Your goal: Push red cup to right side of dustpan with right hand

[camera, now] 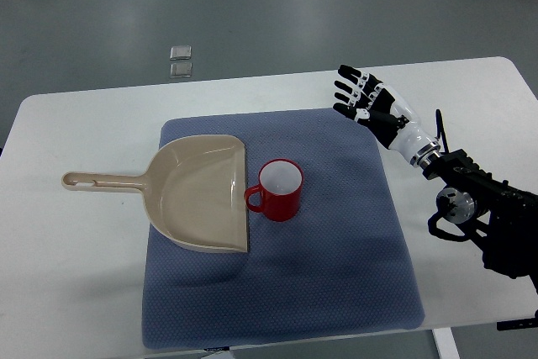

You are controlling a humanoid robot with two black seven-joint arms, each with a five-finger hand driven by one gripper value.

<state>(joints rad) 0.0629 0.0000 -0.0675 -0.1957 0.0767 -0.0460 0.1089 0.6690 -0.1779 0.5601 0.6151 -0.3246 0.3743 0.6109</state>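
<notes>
The red cup [280, 190] stands upright on the blue mat [353, 275], just beside the open right edge of the beige dustpan [197, 193] — its handle is turned toward the pan. The right hand [370, 103] is held well apart, up-right of the cup, fingers spread and nothing grasped. Should any push be needed, the cup's wall should be met low and square — contact near the rim could tip it.
</notes>
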